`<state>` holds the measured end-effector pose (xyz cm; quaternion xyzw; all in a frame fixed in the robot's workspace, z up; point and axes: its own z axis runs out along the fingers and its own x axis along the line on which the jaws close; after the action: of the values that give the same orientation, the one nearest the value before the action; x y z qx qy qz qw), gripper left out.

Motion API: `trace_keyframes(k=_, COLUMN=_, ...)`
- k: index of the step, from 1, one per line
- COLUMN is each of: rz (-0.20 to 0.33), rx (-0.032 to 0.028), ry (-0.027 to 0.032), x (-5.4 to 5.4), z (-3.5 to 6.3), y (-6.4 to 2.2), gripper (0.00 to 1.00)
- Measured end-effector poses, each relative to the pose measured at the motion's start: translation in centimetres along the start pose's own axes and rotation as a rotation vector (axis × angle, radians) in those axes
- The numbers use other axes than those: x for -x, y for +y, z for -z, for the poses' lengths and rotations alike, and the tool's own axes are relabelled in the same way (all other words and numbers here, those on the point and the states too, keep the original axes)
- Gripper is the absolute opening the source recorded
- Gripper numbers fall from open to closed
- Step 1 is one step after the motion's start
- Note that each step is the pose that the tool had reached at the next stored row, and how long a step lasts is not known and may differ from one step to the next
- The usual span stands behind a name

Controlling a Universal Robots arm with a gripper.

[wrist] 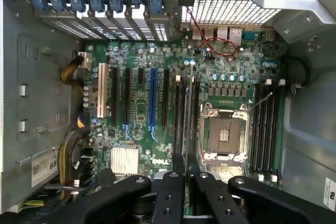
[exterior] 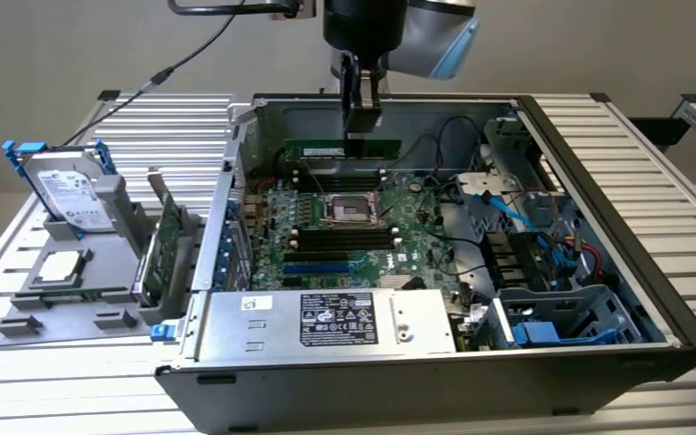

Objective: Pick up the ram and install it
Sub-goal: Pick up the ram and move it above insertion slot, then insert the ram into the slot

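Observation:
The ram (exterior: pixel 323 147), a narrow green stick, is held level over the black memory slots (exterior: pixel 342 172) on the near side of the CPU socket (exterior: pixel 351 208), inside the open computer case (exterior: pixel 638 227). My gripper (exterior: pixel 362 134) comes straight down from above and is shut on the ram's top edge near its middle. In the wrist view the ram (wrist: pixel 187 114) shows edge-on between the black fingers (wrist: pixel 173 182), lined up along the slots (wrist: pixel 181 114) beside the socket (wrist: pixel 223 135). Whether it touches a slot I cannot tell.
On the exterior view's left a grey fixture (exterior: pixel 33 317) carries a hard drive (exterior: pixel 64 186), a processor chip (exterior: pixel 61 265) and an upright green expansion card (exterior: pixel 169 240). The power supply (exterior: pixel 323 322) fills the case front. Cables and a blue drive cage (exterior: pixel 554 308) crowd the case's right side.

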<state>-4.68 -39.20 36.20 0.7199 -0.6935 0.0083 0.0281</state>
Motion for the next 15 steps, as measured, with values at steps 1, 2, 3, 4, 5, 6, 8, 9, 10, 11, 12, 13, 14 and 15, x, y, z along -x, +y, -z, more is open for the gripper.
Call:
trace_keyframes(k=1, rz=-0.001, rx=0.0000, ry=-0.0001, x=0.2, z=-0.16, y=-0.08, gripper=0.14)
trace_keyframes(k=2, rz=-0.001, rx=0.0001, ry=-0.0001, x=0.3, z=-0.32, y=-0.17, gripper=0.14)
trace_keyframes(k=3, rz=-0.002, rx=0.0001, ry=-0.0001, x=0.5, z=-0.48, y=-0.25, gripper=0.14)
trace_keyframes(k=4, rz=-0.002, rx=0.0001, ry=-0.0001, x=0.6, z=-0.64, y=-0.33, gripper=0.14)
trace_keyframes(k=5, rz=-0.003, rx=0.0002, ry=0.0000, x=0.8, z=-0.82, y=-0.41, gripper=0.14)
trace_keyframes(k=6, rz=-0.003, rx=0.0003, ry=0.0000, x=1.0, z=-0.98, y=-0.47, gripper=0.14)
trace_keyframes(k=8, rz=-0.006, rx=0.0009, ry=0.0035, x=1.7, z=-1.63, y=-0.65, gripper=0.14)
trace_keyframes(k=9, rz=-0.006, rx=0.0009, ry=0.0035, x=1.7, z=-1.63, y=-0.65, gripper=0.14)
trace_keyframes(k=10, rz=-0.006, rx=0.0009, ry=0.0034, x=1.7, z=-1.63, y=-0.65, gripper=0.14)
trace_keyframes(k=11, rz=-0.006, rx=0.0008, ry=0.0034, x=1.7, z=-1.63, y=-0.65, gripper=0.14)
trace_keyframes(k=12, rz=-0.006, rx=0.0008, ry=0.0034, x=1.7, z=-1.63, y=-0.65, gripper=0.14)
trace_keyframes(k=13, rz=-0.006, rx=0.0009, ry=0.0034, x=1.7, z=-1.63, y=-0.65, gripper=0.14)
trace_keyframes(k=14, rz=-0.006, rx=0.0009, ry=0.0034, x=1.7, z=-1.63, y=-0.65, gripper=0.14)
trace_keyframes(k=15, rz=-0.006, rx=0.0009, ry=0.0035, x=1.7, z=-1.63, y=-0.65, gripper=0.14)
